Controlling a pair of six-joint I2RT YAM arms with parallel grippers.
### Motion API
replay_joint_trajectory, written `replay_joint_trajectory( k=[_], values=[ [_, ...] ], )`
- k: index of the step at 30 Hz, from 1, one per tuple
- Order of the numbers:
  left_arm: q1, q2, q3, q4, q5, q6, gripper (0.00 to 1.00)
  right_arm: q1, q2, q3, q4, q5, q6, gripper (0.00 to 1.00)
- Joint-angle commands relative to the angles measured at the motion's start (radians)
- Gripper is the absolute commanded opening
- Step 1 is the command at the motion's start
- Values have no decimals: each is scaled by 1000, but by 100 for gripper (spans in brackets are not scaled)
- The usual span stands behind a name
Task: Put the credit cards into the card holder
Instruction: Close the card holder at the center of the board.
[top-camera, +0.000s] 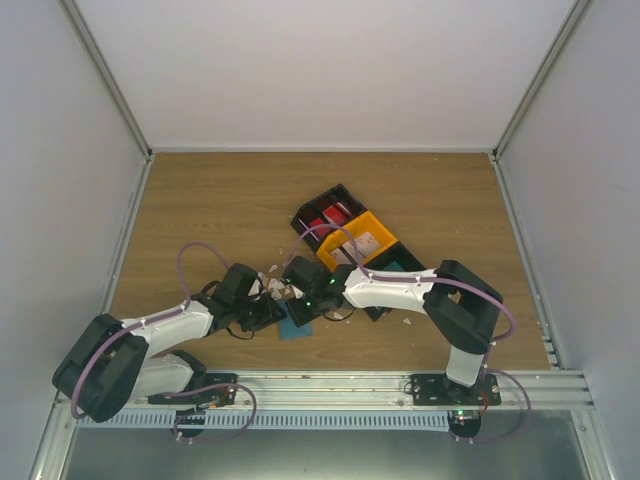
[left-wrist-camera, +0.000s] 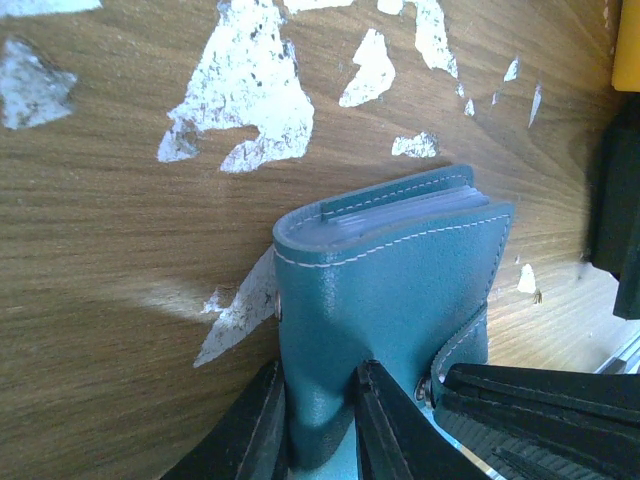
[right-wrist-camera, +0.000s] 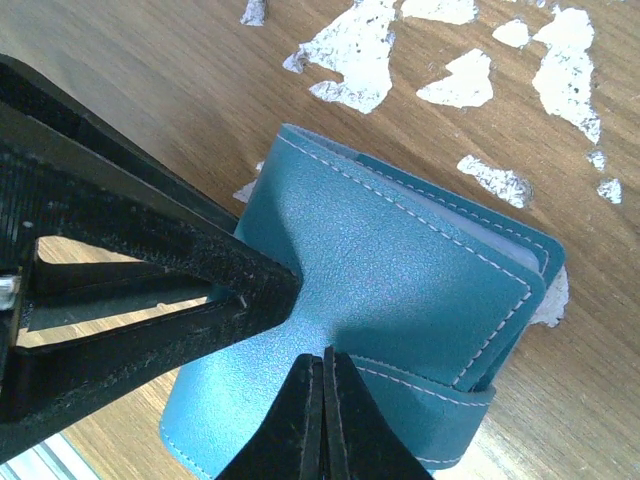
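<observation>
Partly folded, the teal card holder (top-camera: 297, 327) (left-wrist-camera: 400, 270) (right-wrist-camera: 390, 260) sits on the wooden surface (top-camera: 200, 200) near its front edge, between the two arms, with pale inner pockets showing at its open edge under white-stitched covers. The left pincer (left-wrist-camera: 320, 400) (top-camera: 262, 310) grips one cover flap of the holder, a black finger on each side of the leather. The right pincer (right-wrist-camera: 322, 370) (top-camera: 300, 300) is fully closed with nothing between its fingers. Its joined tips meet the outer cover just beside the left pincer's grip, though whether they press into the leather cannot be told. A narrow strap with a metal stud crosses the holder's lower corner next to the two pincers. Irregular white patches (left-wrist-camera: 245, 90) (right-wrist-camera: 350, 55) fleck the wood around and beyond the holder, and one pokes out from under its edge. Well behind the meeting arms, the red credit cards (top-camera: 322, 217) lie in a black bin (top-camera: 338, 190). A yellow bin (top-camera: 375, 218) with something white inside stands just beside it.
</observation>
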Motion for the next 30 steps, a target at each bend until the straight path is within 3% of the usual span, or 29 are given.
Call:
replay_joint_trajectory(
  k=[1, 14, 26, 30],
  values=[
    [-8, 46, -8, 6, -90, 4, 20, 65, 93, -72, -125, -101, 38, 0],
    [-5, 31, -1, -11, -91, 10, 20, 105, 124, -109, -95, -125, 134, 1],
    [-4, 34, -2, -2, -83, 19, 20, 49, 15, -155, 0, -138, 156, 1],
    [-4, 27, -1, 0, -81, 25, 20, 9, -20, -110, 80, -177, 127, 15]
  ],
)
